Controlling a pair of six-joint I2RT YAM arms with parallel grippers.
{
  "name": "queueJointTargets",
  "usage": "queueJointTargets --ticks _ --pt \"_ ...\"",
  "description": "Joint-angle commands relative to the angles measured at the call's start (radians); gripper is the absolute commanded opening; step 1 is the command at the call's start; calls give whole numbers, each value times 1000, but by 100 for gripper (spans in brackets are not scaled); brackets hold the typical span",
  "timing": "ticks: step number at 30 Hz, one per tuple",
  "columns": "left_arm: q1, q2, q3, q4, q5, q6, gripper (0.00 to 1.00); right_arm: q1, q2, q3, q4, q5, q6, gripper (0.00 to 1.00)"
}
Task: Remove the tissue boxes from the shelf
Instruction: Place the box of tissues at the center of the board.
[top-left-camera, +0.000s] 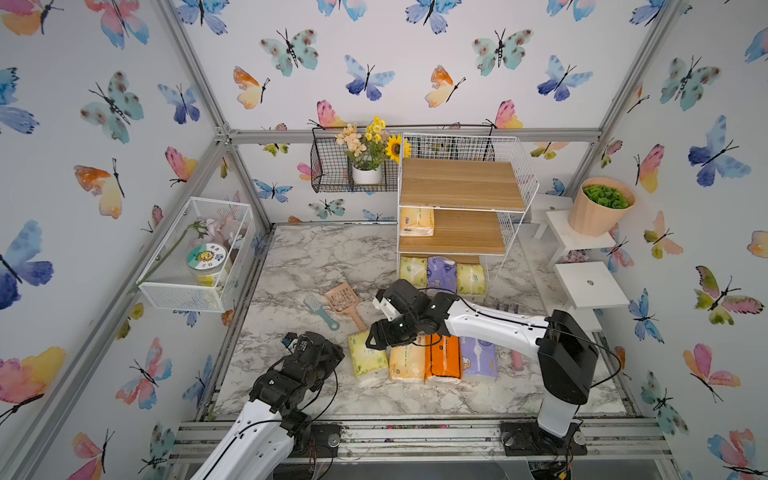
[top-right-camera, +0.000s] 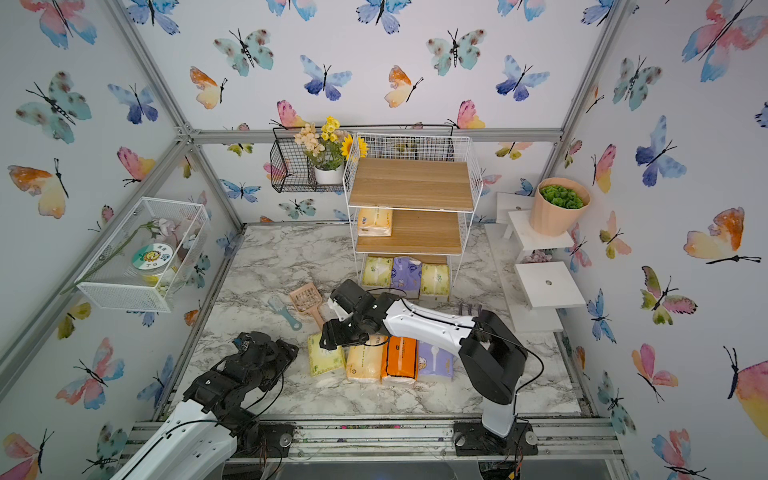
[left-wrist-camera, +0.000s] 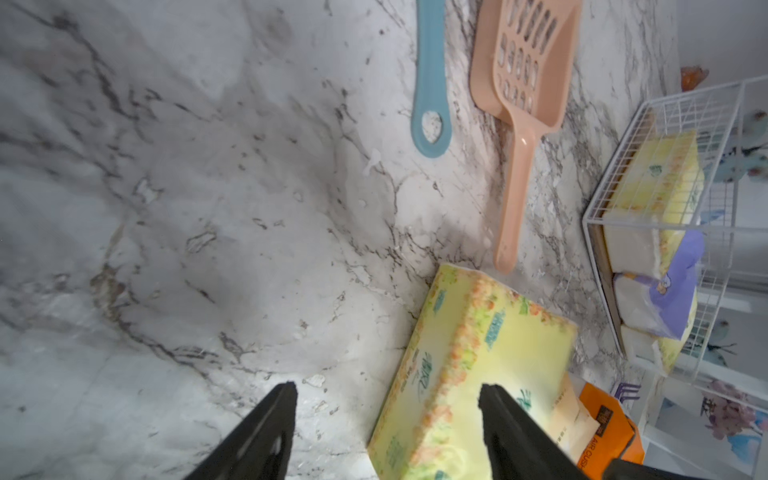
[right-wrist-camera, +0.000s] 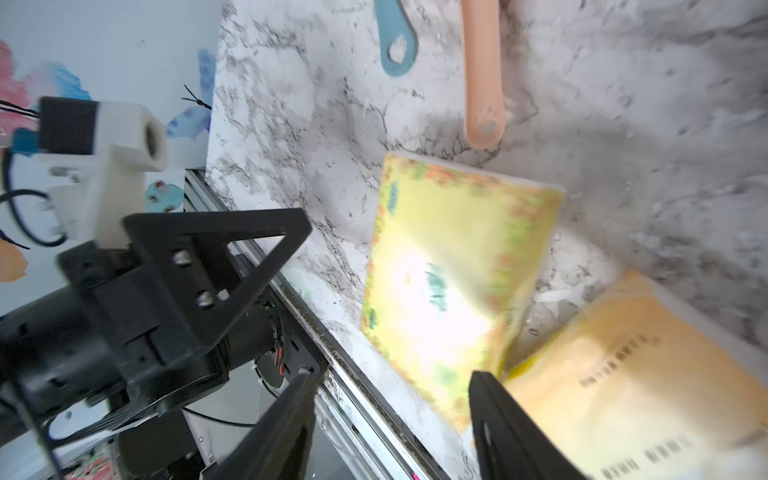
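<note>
The shelf (top-left-camera: 459, 185) stands at the back of the marble table. A peach tissue box (top-left-camera: 416, 221) lies on its middle board. On the bottom tier sit a lavender pack (top-left-camera: 441, 274) and two yellow-green ones (top-left-camera: 412, 272). Off the shelf, near the front, lie a yellow-green pack (top-left-camera: 365, 353), a peach one (top-left-camera: 406, 363), an orange one (top-left-camera: 442, 359) and a lavender one (top-left-camera: 480, 357). My right gripper (right-wrist-camera: 390, 378) hangs open just above the blurred, tilted yellow-green pack (right-wrist-camera: 449, 270). My left gripper (left-wrist-camera: 386, 390) is open beside that pack (left-wrist-camera: 469, 365), holding nothing.
A peach slotted scoop (top-left-camera: 343, 301) and a blue brush (top-left-camera: 320, 311) lie left of the shelf. A black wire basket with flowers (top-left-camera: 353, 166) and a white mesh basket (top-left-camera: 195, 253) hang on the walls. White stands with a potted plant (top-left-camera: 600, 205) fill the right side.
</note>
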Motion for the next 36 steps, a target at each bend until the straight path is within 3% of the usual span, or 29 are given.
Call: queueJointTargets --ticks 1,8,15,21,26,33,36 --pt "3 37 5 88 95 109 76 5 -93 -76 -14 119 -43 64" --pt "3 102 -32 253 212 176 74 5 -310 -205 50 334 -43 66" --pt "4 251 0 358 238 323 60 5 -420 -259 79 440 -17 64" --pt "3 418 40 384 309 431 55 5 -524 -303 111 527 16 63" --pt "-36 480 62 398 332 480 41 5 -580 -341 136 573 24 63" --pt "-80 491 58 386 335 501 38 5 -588 -335 113 582 40 63" --pt "-84 477 55 383 340 489 44 5 -593 -329 100 616 59 63"
